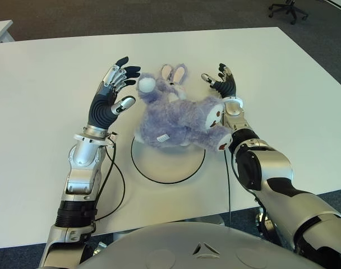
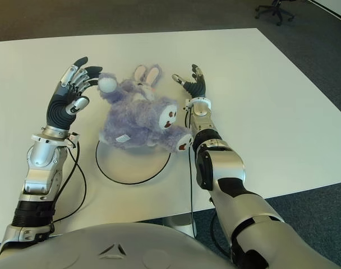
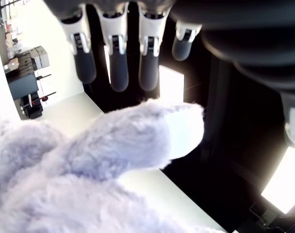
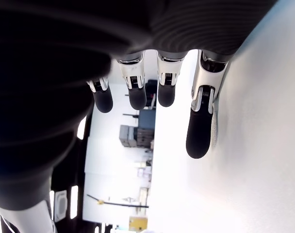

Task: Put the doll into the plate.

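Note:
A fluffy lavender rabbit doll (image 1: 179,120) with white paws lies on the far part of a white plate (image 1: 167,164) with a black rim, its ears pointing away from me. My left hand (image 1: 119,81) is raised just left of the doll, fingers spread, holding nothing; one white paw (image 1: 146,84) sticks up close beside it. In the left wrist view the doll's fur (image 3: 113,160) fills the space under the straight fingers (image 3: 116,58). My right hand (image 1: 222,83) is open just right of the doll's head, its fingers (image 4: 198,121) extended over the bare table.
The white table (image 1: 47,101) stretches wide on both sides. A black cable (image 1: 117,185) loops beside my left forearm. An office chair (image 1: 288,8) stands on the dark carpet beyond the far right corner.

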Robot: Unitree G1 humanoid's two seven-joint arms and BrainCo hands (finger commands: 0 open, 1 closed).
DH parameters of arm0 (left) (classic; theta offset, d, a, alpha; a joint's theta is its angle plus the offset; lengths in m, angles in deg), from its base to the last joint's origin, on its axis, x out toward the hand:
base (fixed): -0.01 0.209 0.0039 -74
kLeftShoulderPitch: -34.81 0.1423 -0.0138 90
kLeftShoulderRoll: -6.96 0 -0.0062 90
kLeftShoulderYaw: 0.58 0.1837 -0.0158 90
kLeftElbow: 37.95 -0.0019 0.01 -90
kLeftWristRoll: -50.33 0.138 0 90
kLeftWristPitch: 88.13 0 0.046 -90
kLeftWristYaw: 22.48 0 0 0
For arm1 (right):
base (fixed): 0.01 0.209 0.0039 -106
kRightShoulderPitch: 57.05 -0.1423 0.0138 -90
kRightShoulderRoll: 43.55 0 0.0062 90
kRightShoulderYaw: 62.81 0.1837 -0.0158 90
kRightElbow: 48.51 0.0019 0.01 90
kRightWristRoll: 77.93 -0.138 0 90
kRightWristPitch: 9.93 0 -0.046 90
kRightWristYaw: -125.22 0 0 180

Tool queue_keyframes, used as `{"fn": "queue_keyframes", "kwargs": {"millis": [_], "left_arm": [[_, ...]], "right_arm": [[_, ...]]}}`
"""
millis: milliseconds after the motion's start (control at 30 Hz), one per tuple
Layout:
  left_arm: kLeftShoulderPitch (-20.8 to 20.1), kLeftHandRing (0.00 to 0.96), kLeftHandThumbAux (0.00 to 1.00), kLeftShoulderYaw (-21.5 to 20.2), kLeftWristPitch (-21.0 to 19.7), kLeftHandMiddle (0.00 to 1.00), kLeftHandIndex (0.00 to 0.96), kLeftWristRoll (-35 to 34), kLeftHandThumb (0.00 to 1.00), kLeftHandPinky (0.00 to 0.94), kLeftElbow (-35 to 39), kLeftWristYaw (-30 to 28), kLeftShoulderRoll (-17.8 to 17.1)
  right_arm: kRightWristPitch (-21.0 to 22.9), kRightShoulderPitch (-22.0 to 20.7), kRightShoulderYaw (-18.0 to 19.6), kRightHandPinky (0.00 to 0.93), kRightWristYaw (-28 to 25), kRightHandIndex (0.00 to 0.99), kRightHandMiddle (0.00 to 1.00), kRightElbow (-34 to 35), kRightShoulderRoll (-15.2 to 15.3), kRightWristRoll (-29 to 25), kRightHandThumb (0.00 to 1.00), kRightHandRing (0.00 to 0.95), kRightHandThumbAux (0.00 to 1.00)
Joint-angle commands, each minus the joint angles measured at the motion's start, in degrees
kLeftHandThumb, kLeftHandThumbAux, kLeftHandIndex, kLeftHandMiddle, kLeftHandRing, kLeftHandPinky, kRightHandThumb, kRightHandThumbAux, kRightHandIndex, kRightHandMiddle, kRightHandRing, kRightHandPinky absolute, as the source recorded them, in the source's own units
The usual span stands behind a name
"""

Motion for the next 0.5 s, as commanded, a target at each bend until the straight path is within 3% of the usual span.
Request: {"fn": "queue_keyframes", "kwargs": {"millis": [33,500], "left_arm": [[0.8,0.214,0.381,-0.8,-0.8,0.225,0.037,-1.2,0.023,0.200,-0.1,-0.9,0.2],[-0.4,0.241,0.386,-2.3,-0.6,0.248,0.037,-3.3,0.000,0.224,-1.8,-0.1,1.9]], "right_arm": [[4.8,6.6,0.1,0.049,-0.4,0.087,0.057,-4.3,-1.4,-0.6,0.087,0.038,0.738],[4.8,6.7,0.0,0.049,-0.4,0.092,0.059,-4.4,-1.3,-0.5,0.088,0.038,0.739]]}}
